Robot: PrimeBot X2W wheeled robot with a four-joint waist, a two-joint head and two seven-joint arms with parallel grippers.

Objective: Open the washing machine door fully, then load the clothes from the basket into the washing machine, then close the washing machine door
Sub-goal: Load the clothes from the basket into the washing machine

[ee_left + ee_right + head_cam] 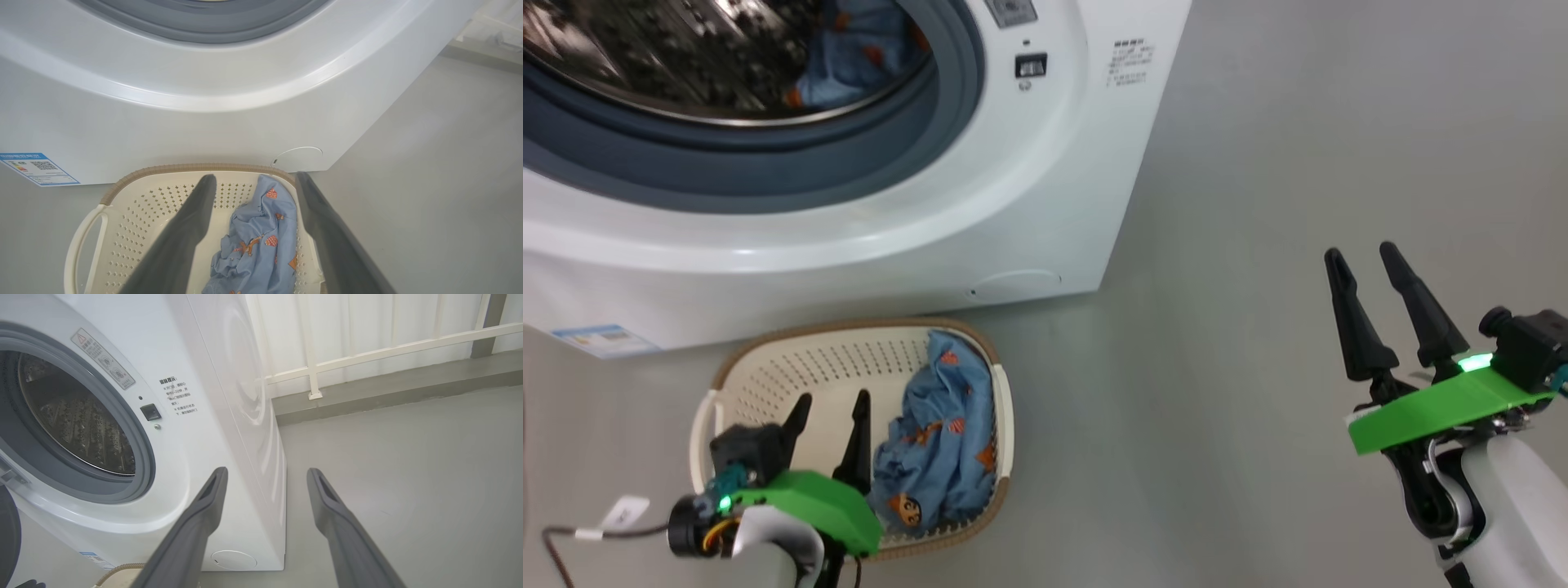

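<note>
Left claw (833, 398) is poised over the basket (792, 367), fingers spread wide and nothing between them. A crumpled light blue garment (257, 237) with orange cartoon figures lies just past the fingertips. In the left wrist view it sits in the gap between the two fingers, heaped toward the right-hand one. From the head view that finger runs right along the cloth's edge, and I can't tell whether they touch. The part of the basket under the other finger is bare perforated plastic.

Straight ahead of this claw, beyond the basket's brown rim, the washing machine (849, 269) rises. Its round white service cap (298, 157) is just off the right fingertip, and the blue label sticker (36, 167) is far out to the claw's left.

Up above, the mouth of the steel drum (686, 57) stands uncovered inside the grey rubber gasket (768, 163). More blue printed fabric (858, 49) is lying in the drum.

Right claw (1359, 250) is well apart from the basket, held over the grey floor (1258, 163), jaws spread and empty. It points past the washer's front right corner. The drum opening and the small black door-lock slot (150, 412) are off to its left, and a white railing (367, 351) stands ahead beyond the fingertips.
</note>
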